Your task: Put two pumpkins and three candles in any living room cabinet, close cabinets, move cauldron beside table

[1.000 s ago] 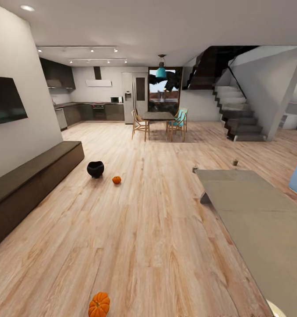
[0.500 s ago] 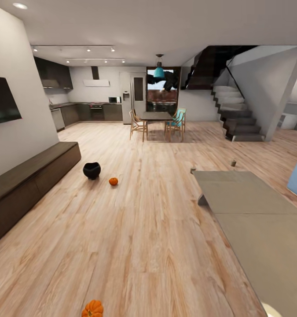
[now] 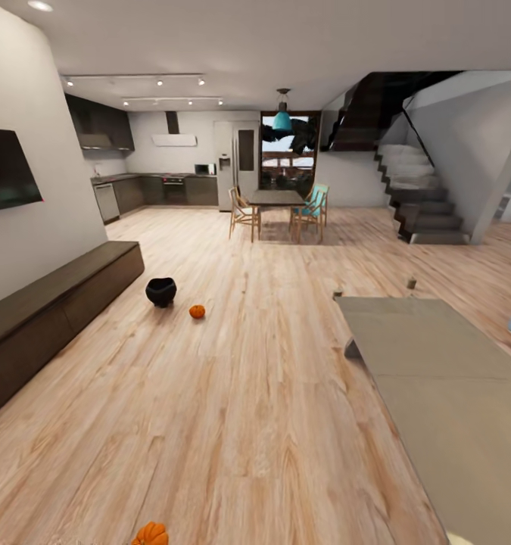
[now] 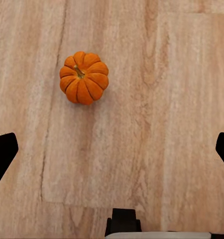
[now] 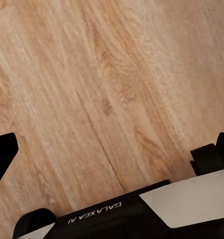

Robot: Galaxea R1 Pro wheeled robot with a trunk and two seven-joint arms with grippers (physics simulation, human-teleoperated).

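While both tools hang spread wide over the floor [image 3: 247, 393], the cauldron [image 3: 161, 291] sits near the cabinet [image 3: 51, 303]. One pumpkin [image 3: 197, 311] lies just beside the cauldron.

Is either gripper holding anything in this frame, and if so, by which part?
Nothing is held. The left gripper is open above the floor, with a pumpkin lying apart from its fingers. The right gripper is open over bare floor.

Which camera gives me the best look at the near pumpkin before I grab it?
The left wrist view: the near pumpkin sits whole on the floor, seen from above with stem and ribs clear, ahead of the open left gripper. The head view catches just its top at the bottom edge. The right wrist view gives floorboards.
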